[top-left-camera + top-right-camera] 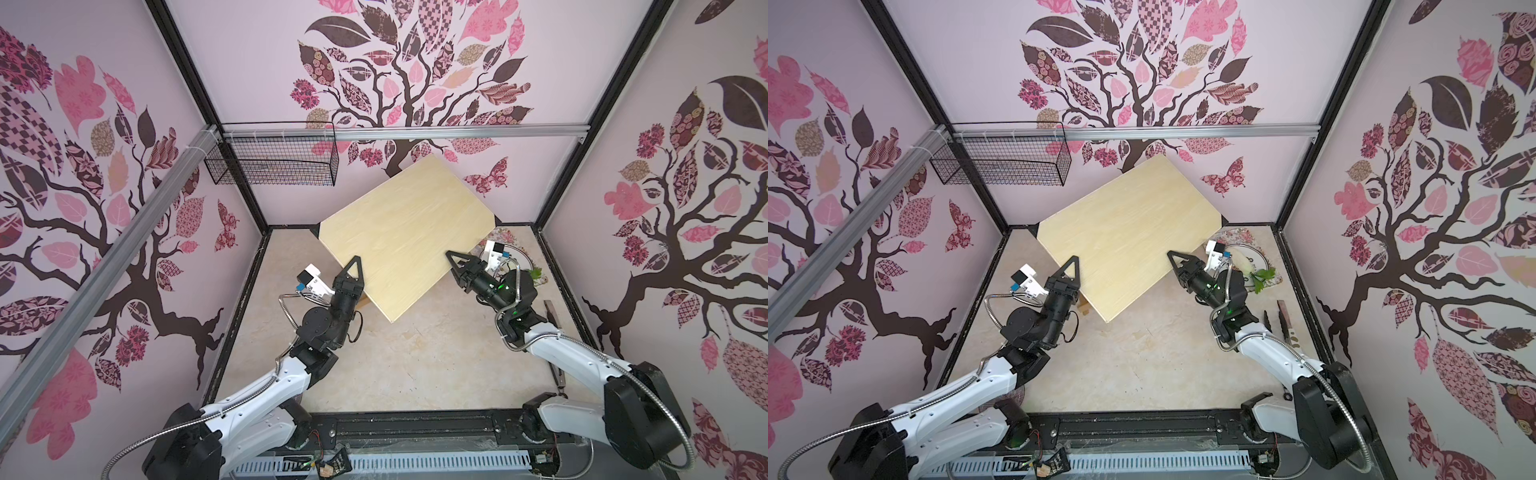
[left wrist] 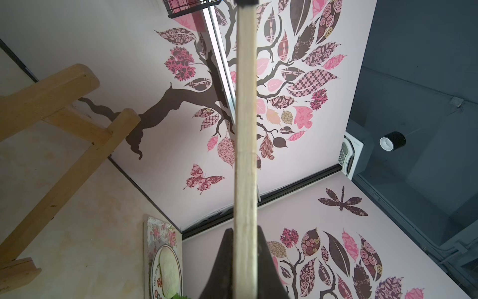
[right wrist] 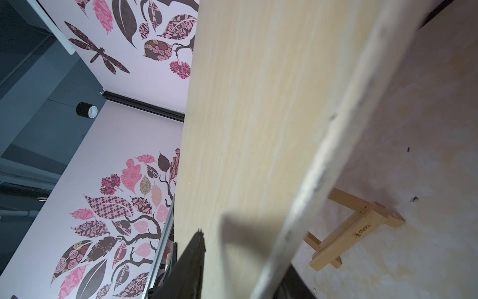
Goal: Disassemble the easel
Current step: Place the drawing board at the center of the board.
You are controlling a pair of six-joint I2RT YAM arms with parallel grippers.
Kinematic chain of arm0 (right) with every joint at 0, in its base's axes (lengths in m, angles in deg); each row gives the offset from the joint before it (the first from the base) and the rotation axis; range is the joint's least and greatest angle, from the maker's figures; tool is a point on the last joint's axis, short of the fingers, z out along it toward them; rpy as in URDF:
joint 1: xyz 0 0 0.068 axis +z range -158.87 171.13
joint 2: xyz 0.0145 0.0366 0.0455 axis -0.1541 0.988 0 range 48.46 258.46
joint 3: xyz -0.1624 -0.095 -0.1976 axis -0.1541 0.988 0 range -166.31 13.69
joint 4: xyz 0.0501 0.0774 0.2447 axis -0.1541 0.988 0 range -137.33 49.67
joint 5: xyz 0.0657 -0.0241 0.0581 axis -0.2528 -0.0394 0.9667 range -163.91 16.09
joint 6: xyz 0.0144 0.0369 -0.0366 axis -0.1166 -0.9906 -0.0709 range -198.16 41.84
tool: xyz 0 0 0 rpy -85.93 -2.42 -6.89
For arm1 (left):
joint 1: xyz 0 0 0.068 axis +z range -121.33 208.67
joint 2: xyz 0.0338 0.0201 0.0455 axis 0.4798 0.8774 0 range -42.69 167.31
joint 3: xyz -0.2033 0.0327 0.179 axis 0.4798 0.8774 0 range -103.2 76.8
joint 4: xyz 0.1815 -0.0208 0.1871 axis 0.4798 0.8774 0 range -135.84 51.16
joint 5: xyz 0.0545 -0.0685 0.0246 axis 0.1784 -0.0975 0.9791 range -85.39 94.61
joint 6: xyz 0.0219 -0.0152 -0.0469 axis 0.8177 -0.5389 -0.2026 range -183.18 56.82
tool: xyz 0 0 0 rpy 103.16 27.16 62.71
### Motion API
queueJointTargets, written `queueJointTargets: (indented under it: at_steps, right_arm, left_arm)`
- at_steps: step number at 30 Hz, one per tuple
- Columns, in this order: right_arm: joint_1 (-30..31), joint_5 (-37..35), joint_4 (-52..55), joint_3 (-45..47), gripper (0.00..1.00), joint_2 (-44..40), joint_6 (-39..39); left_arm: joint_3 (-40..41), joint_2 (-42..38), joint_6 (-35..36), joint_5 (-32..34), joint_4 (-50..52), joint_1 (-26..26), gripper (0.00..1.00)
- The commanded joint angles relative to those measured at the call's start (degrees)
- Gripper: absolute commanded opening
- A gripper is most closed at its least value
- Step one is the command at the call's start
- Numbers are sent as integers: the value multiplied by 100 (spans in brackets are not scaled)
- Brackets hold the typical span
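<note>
Your left tool [image 1: 355, 262] pinches one edge of the pale board [image 1: 409, 232]. Your right tool [image 1: 453, 257] straddles the adjacent edge; can't tell if it's clamped. The board is tilted. The easel [image 3: 354, 233] sits under it on the tabletop [image 1: 415, 361], near the left tool.

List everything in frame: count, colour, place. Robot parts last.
board: one, pale wood with black corners, tilted over the easel
easel: one, light brown wood, on the table under the board
wire basket: one, black, hung on the back-wall rail
floral mat: one, pink pattern, far right of the table
plate: one, white, on the mat
vegetable: one, white with green leaves, on the plate
slim dark items: at least two, by the table's right edge, kind unclear
table: one, beige marbled
left gripper: black, shut on the board's edge
right gripper: black, astride the board's adjacent edge, grip unclear
</note>
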Motion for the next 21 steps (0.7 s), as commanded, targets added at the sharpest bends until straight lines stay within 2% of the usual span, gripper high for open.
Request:
queueJointTargets:
  at_steps: [1, 7, 15, 21]
  right_arm:
    - [45, -129, -631, -222, 35, -30, -379]
    - [59, -101, -592, -489, 25, 1, -229]
    - [63, -171, -273, -641, 0, 62, -180]
    - [64, -130, -33, -637, 0, -105, -95]
  left_arm:
    - [-66, -382, -898, 202, -1845, -46, 0]
    - [60, -401, -1395, 100, -1418, -71, 0]
    - [119, -294, -1709, -393, -1187, -66, 0]
    - [120, -198, -1573, -903, -1103, -65, 0]
